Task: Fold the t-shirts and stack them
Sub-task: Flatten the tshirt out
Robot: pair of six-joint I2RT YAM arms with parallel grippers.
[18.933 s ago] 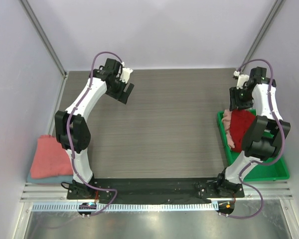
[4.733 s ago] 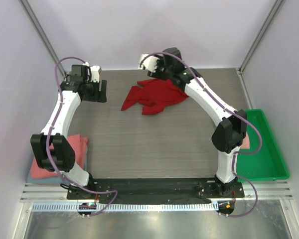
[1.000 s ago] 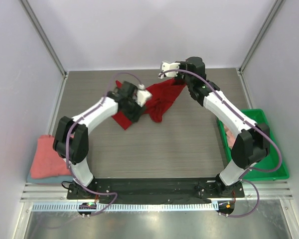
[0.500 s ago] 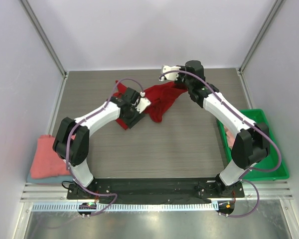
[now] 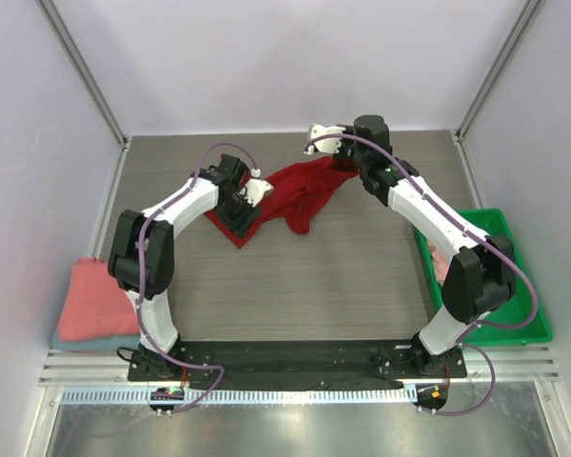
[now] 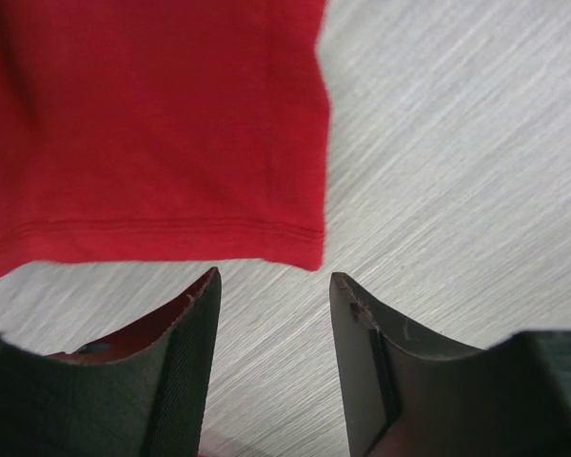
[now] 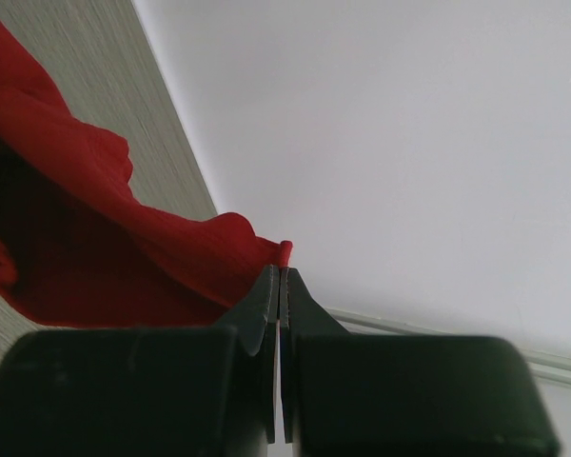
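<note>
Red shirt [image 5: 300,195] lies crumpled at the far middle of the counter [image 5: 314,286]. Right jaws are closed on its raised far edge. Left jaws stand apart, empty, just short of the hem corner [image 6: 305,249]. Recommendation: seat that corner deep between them before closing, then draw the cloth flat.

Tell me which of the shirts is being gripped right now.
The deep red shirt mid-table: the right jaws are shut on its edge. The pink folded shirt at the left edge and the pink one in the green tray lie untouched.

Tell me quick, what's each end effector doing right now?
Left end effector: open, holding nothing.
Right end effector: closed on the red shirt.
</note>
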